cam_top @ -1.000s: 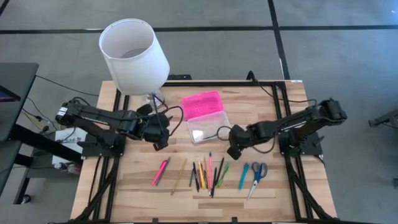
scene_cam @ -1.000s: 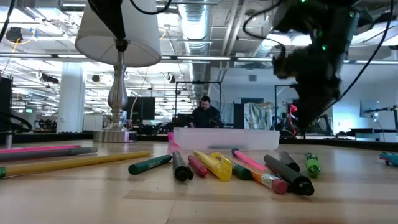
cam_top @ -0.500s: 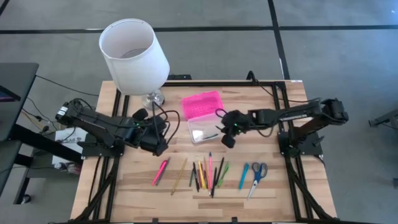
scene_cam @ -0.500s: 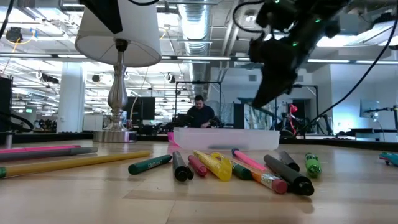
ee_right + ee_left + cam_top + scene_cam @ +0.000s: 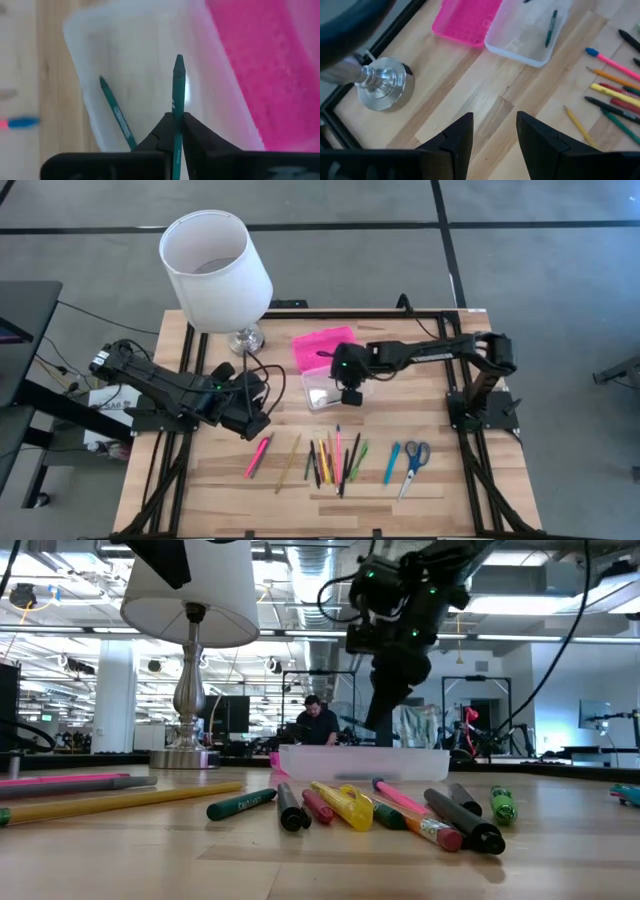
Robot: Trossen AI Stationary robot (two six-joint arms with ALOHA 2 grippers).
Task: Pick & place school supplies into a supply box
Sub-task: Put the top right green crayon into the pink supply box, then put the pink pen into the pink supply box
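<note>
While the right gripper (image 5: pixel 176 131) pinches a green pencil (image 5: pixel 177 95) above the clear box base (image 5: pixel 140 80), it should lower before releasing; the left gripper (image 5: pixel 494 131) waits, fingers apart.

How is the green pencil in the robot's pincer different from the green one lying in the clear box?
The held green pencil is pinched in the right pincer above the clear box; the loose green pencil lies on the box's floor. The held one points straight ahead from the pincer; the loose one lies slanted to it. Both are thin and dark green.
</note>
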